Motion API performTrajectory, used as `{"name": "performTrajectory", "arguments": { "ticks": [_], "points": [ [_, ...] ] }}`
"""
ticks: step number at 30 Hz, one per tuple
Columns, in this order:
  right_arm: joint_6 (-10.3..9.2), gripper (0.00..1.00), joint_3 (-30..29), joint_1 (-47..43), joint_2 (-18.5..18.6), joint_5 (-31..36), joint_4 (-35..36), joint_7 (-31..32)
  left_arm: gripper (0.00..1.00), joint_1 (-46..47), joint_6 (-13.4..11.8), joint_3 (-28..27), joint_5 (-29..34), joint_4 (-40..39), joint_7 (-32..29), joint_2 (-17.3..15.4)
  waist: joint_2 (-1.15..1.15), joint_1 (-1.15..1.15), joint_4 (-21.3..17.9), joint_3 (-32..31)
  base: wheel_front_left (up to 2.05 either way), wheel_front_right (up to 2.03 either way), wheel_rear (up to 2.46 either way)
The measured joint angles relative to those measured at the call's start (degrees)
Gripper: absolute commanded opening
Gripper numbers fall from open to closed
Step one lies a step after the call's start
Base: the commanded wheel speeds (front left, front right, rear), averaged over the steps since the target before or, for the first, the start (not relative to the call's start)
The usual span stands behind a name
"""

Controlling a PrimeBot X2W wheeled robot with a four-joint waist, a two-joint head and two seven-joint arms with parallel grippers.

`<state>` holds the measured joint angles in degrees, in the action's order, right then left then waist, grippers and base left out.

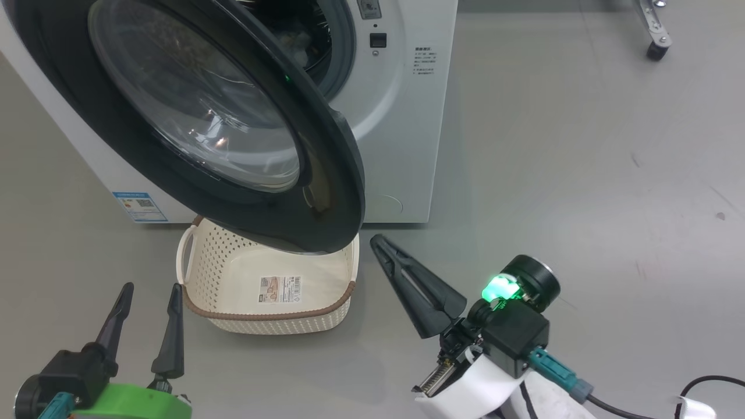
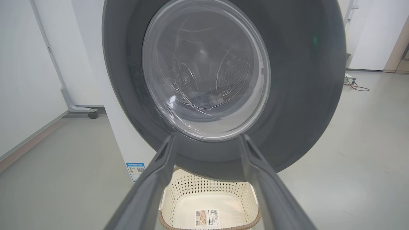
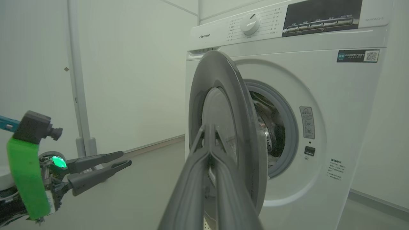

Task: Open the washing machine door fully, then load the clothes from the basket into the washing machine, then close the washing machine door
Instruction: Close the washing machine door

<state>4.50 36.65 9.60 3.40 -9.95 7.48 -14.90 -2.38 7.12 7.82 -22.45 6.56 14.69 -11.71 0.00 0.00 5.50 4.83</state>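
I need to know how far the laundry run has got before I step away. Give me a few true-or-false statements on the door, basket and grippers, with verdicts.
1. The basket holds no clothes, just its label sticker. True.
2. The washing machine door is closed flat against the washing machine. False: it stands swung out, its lower edge above the basket.
3. The left gripper is open and holds nothing. True.
4. The right gripper is clamped on the basket's brown rim. False: its fingers are shut on nothing, the tip near the door's lower edge and apart from the basket.
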Motion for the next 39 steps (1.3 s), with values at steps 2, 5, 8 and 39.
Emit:
{"name": "performTrajectory", "arguments": {
  "ticks": [2,5,8,39],
  "points": [
    [0.15,0.0,1.4,0.1,0.0,0.1,-1.8,0.6,1.0,0.6,0.0,0.4,-0.4,-0.3,0.0,0.0,0.0,0.0,0.7,0.4,0.0,0.0,0.0],
    [0.16,0.0,2.7,0.8,0.1,0.6,-4.1,1.6,1.0,1.2,0.0,1.1,-0.9,-0.7,0.0,0.0,0.0,0.0,1.7,1.2,0.0,0.0,0.0],
    [0.16,0.0,3.5,2.2,0.1,1.0,-5.7,2.5,1.0,1.9,0.0,1.6,-1.4,-1.3,0.0,0.0,0.0,0.0,2.8,2.4,0.0,0.0,0.0],
    [-10.69,0.0,1.7,23.4,0.6,0.3,-17.9,2.2,1.0,14.5,0.0,5.6,-9.0,-5.2,0.0,-1.5,0.0,0.01,11.5,21.2,0.0,0.0,0.0]
  ]
}}
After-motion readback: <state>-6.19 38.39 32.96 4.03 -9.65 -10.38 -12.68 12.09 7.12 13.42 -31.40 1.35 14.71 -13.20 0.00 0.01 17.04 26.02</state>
